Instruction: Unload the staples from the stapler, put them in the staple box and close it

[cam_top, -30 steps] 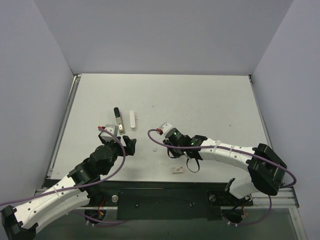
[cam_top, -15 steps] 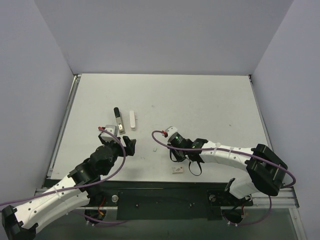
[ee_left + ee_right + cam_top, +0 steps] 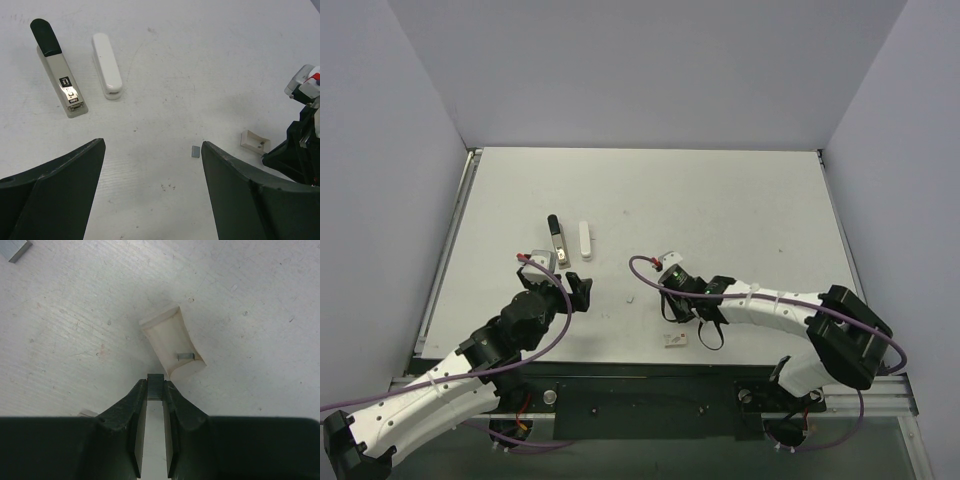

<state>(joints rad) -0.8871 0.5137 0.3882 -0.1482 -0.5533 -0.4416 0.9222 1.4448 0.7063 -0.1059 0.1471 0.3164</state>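
Two staplers lie at the left middle of the table: a white one and a black-and-silver one, side by side. My right gripper (image 3: 156,386) (image 3: 666,300) is shut on a small grey block of staples (image 3: 156,382), held at the near edge of a small open white tray (image 3: 172,342). One loose staple piece (image 3: 185,355) lies in that tray. Another grey staple strip (image 3: 195,151) (image 3: 14,249) lies on the table between the arms. My left gripper (image 3: 152,150) (image 3: 566,276) is open and empty, nearer than the staplers.
A small white card with reddish marks (image 3: 675,341) lies near the table's front edge, under the right arm. The right arm's purple cable (image 3: 645,275) loops over the table. Grey walls close in the table on three sides.
My right gripper has moved right and toward the near edge, away from the grey strip. The left arm and the staplers have not moved.
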